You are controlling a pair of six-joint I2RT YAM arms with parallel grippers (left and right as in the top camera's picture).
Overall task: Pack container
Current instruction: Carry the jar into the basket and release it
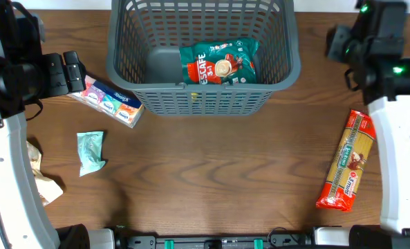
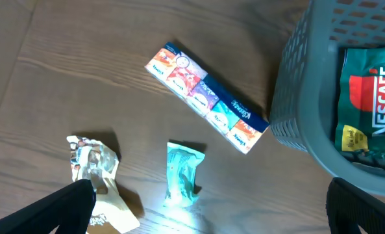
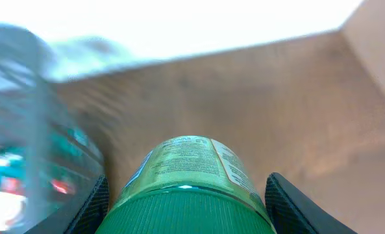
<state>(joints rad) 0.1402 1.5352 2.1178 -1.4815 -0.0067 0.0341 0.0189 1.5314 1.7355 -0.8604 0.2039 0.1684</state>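
The right gripper (image 3: pixel 186 198) is raised at the table's far right, its fingers pressed against either side of a green-lidded jar (image 3: pixel 182 166), pinching it. The left gripper (image 2: pixel 210 195) hovers over the table's left side with its fingers spread wide and nothing between them, looking down on a tissue pack (image 2: pixel 205 96), a teal packet (image 2: pixel 182 172) and a crumpled wrapper (image 2: pixel 95 172). The container (image 1: pixel 205 100) sits at the far middle of the table, a dark grey basket with slotted walls and a rolled rim, mouth up. Its near wall runs left to right; its far end is cut off, so its long axis cannot be judged. A Nescafe bag (image 1: pixel 220 62) lies inside. A pasta pack (image 1: pixel 346 162) lies at the right.
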